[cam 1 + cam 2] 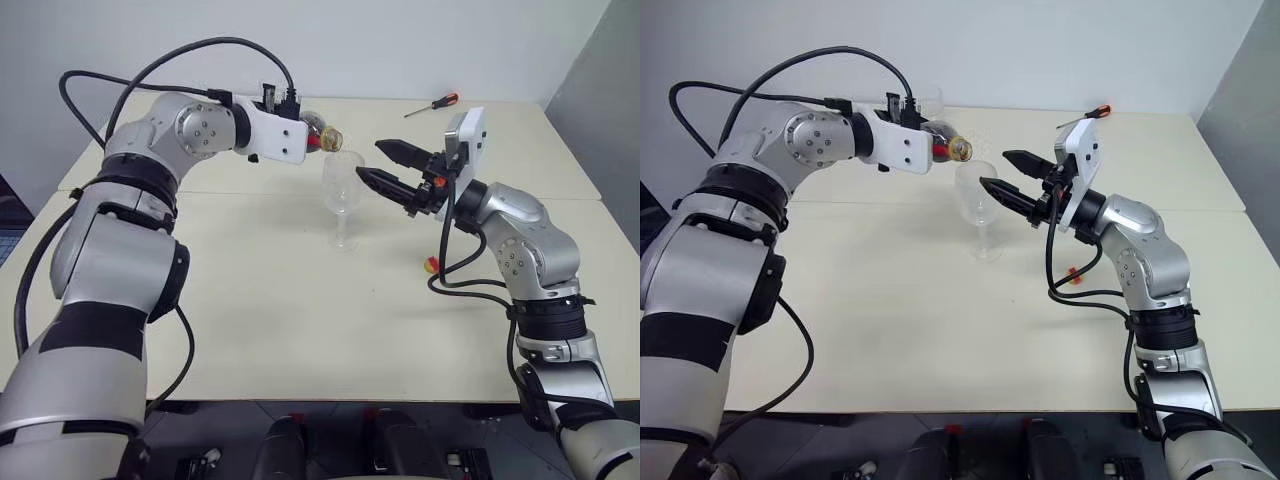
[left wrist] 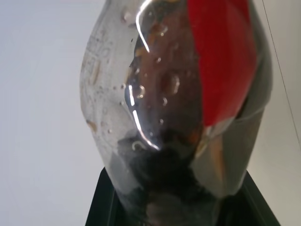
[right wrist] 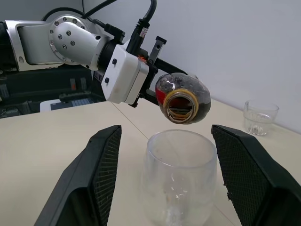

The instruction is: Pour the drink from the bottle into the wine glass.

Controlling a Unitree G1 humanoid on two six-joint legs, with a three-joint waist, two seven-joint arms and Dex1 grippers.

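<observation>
Item 1. Bottle (image 3: 183,100): one. Upper centre of the head views, held tilted by the left gripper (image 1: 930,140), jaws closed on its round body. Open mouth faces down toward the glass, just above its rim. No cap on it. Thin clear plastic, light and likely to dent under a hard squeeze; best held round the widest part of the body, as now. Red label strip near the neck.

Item 2. Drink (image 2: 164,94): dark brown, pooled inside the bottle. None seen in the glass yet; pouring looks barely begun, if at all.

Item 3. Wine glass (image 1: 342,185): one. Centre of the head views, upright on the table (image 1: 300,330), bowl empty. Thin, rigid, fragile and top-heavy on a slim stem; easily tipped. Steady it by the bowl or stem, gently.

Item 4. Right gripper (image 1: 392,167): jaws open, pointing at the bowl from the picture's right, one finger either side in the wrist view, not touching.

Item 5. Tumbler (image 3: 260,117): one, far side of the table.

Item 6. Screwdriver (image 1: 432,105): one, upper right, well apart.

Item 7. Small yellow and red object (image 1: 431,265): one, right of the glass foot; possibly the cap.
</observation>
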